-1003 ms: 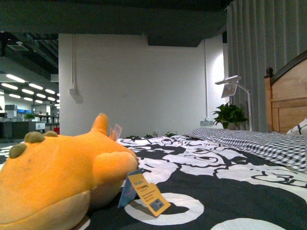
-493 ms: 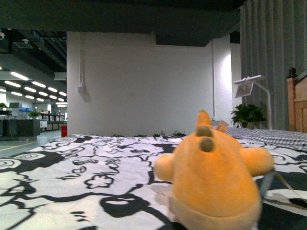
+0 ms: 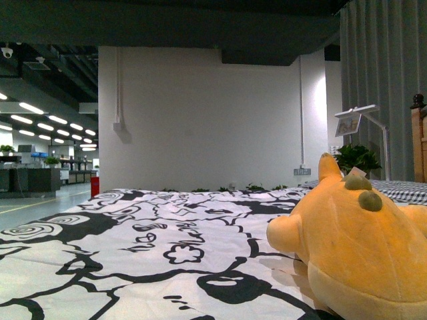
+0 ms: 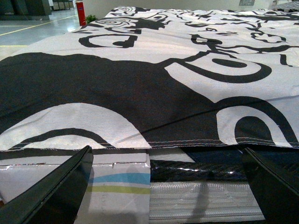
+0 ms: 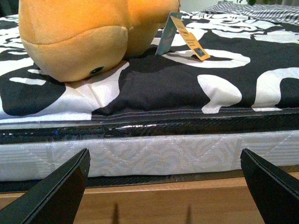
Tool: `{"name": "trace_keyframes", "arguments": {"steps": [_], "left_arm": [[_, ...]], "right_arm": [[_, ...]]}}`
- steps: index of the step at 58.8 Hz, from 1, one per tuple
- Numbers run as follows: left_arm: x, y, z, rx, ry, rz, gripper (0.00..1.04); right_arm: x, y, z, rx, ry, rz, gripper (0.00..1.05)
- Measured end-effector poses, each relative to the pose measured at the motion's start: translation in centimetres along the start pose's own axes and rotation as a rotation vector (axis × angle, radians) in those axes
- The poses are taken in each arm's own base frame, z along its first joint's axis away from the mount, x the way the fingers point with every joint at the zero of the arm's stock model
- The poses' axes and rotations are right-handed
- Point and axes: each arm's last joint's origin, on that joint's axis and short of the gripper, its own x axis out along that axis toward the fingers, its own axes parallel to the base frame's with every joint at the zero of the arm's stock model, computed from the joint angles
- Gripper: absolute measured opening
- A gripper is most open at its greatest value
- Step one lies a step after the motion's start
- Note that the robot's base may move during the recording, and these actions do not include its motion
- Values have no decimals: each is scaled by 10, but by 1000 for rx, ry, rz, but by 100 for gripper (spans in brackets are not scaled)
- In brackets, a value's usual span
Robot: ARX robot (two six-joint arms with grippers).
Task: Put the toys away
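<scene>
Plush toy [image 3: 360, 250] on duvet [image 3: 133, 233]; tag [image 5: 189, 39] only R wrist view; L jaws, R jaws spread.

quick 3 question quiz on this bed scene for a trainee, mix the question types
1. True or false: the right tool is shut on the plush toy.
2. What hangs from the plush toy? A) paper tag B) ribbon C) bell
3. Fill in: the plush toy lies on a black-and-white ____.
Key: 1 false, its fingers stand wide apart and empty; 2 A; 3 bedcover.
</scene>
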Motion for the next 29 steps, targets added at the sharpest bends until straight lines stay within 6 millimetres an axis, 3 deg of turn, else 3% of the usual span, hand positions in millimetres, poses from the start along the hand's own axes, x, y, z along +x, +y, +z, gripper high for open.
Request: {"name": "trace_keyframes", "arguments": {"steps": [16, 23, 29], "left_arm": [[0, 0, 0, 0, 0, 0, 99], [0, 0, 0, 0, 0, 0, 99], [0, 0, 0, 0, 0, 0, 99]], "right_arm": [[0, 0, 0, 0, 0, -5, 98], [0, -1, 2, 8, -18, -167, 98], [2, -2, 2, 20, -6, -198, 98]]}}
